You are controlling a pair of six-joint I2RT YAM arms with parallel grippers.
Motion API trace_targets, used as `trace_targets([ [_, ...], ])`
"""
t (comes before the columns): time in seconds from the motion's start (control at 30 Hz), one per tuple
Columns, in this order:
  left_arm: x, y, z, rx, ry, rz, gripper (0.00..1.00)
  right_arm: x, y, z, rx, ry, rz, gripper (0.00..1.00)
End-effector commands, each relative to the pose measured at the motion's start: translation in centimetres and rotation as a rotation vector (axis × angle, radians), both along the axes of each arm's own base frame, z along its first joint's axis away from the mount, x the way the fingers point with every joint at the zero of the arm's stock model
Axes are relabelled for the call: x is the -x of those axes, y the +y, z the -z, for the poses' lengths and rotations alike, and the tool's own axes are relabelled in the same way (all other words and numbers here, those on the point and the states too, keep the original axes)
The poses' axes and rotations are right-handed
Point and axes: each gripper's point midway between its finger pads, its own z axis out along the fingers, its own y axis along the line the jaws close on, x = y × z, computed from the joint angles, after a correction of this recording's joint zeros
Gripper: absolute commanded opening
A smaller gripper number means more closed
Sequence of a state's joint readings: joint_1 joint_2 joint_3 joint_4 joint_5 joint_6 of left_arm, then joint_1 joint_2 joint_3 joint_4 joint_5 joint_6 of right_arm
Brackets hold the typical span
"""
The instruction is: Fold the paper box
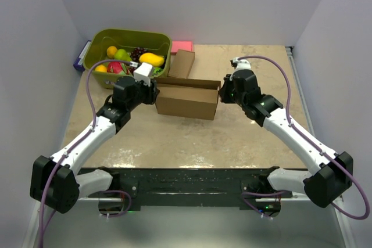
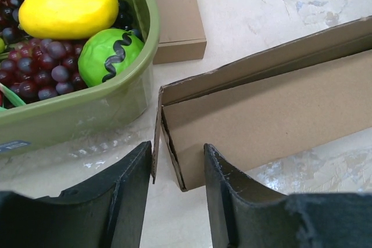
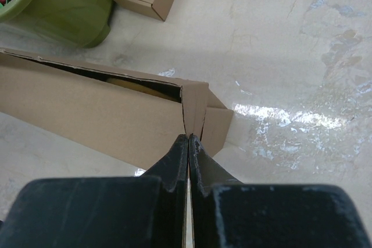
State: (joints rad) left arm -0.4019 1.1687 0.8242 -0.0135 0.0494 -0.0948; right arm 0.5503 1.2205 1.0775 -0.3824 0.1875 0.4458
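The paper box (image 1: pixel 187 101) is a brown cardboard sheet partly folded into a long shallow trough that stands mid-table. My left gripper (image 1: pixel 154 92) is open at its left end. In the left wrist view, the fingertips (image 2: pixel 177 149) straddle the box's end corner and a loose end flap (image 2: pixel 157 132), with the box wall (image 2: pixel 273 108) beyond. My right gripper (image 1: pixel 222 92) is at the right end. In the right wrist view it (image 3: pixel 189 137) is shut on the folded end flap (image 3: pixel 195 105) of the box (image 3: pixel 99 117).
A green bin (image 1: pixel 131 36) of toy fruit stands back left, close to the box's left end (image 2: pixel 145 21). A small brown cardboard box (image 1: pixel 181 63) lies behind the paper box, with a pink block (image 1: pixel 181 46) behind it. White walls enclose the table.
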Motion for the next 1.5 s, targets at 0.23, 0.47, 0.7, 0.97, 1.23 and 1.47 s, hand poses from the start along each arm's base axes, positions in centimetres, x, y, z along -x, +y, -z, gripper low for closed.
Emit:
trace_targets([
  [0.23,-1.0,-0.8,1.7,0.030,0.065,-0.001,0.43,-0.6,1.5,-3.5,-0.096,-0.080,-0.039,0.00],
  [0.47,-1.0,-0.2,3.4,-0.013,0.110,-0.025,0.39,-1.3,2.1,-4.4,-0.111,-0.083,-0.057,0.00],
  [0.7,-1.0,0.1,3.8,-0.032,0.118,-0.034,0.35,-2.1,2.1,-5.3,-0.155,-0.092,-0.064,0.00],
  [0.97,-0.9,0.3,4.3,-0.049,0.127,-0.042,0.32,-2.3,2.7,-6.2,-0.194,-0.097,-0.071,0.00],
  [1.23,-0.8,0.5,4.3,-0.062,0.127,-0.049,0.29,-2.3,2.6,-7.0,-0.204,-0.111,-0.068,0.00],
  [1.47,-0.7,0.4,4.1,-0.061,0.120,-0.044,0.29,-2.1,2.6,-6.7,-0.203,-0.103,-0.071,0.00],
])
